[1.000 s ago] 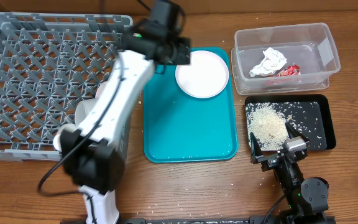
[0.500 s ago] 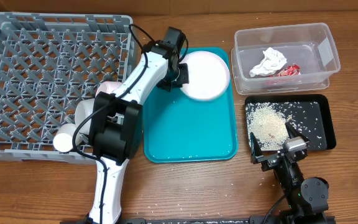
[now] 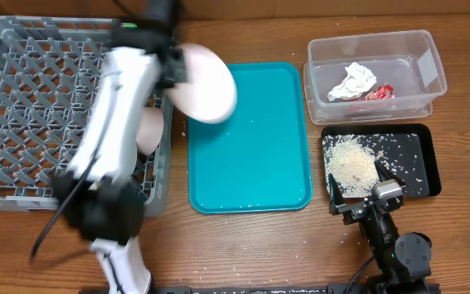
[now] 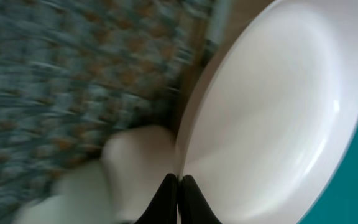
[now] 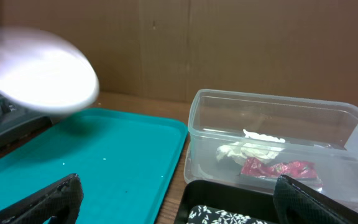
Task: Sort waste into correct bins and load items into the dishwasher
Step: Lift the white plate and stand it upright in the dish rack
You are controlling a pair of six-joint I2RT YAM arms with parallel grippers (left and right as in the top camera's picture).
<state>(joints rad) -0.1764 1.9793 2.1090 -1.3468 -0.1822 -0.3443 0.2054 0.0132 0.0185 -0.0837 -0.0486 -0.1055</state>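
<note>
Pink-white and round, the plate [image 3: 208, 82] is pinched by its rim in the left gripper [image 4: 179, 186]. The gripper's two dark fingers are squeezed almost together on the edge. The plate is up in the air and tilted. It sticks out to that gripper's right, over the left edge of the teal tray [image 3: 251, 163]. The grey dish rack [image 3: 47, 82] lies under the gripper and to its left. A pale round thing [image 3: 149, 128] sits in the rack near the gripper, on the side closer to the robot, but it is too blurry to tell what it is. The right gripper [image 3: 359, 186] is wide open and holds nothing. It is held up over the near edge of the black tray [image 3: 427, 163], and the heap of white rice [image 3: 349, 159] lies in that tray just in front of its fingers. Farther ahead of it is the clear tub [image 3: 431, 57], with the crumpled white napkin [image 3: 356, 80] and the shiny red wrapper [image 3: 379, 92] side by side inside.
</note>
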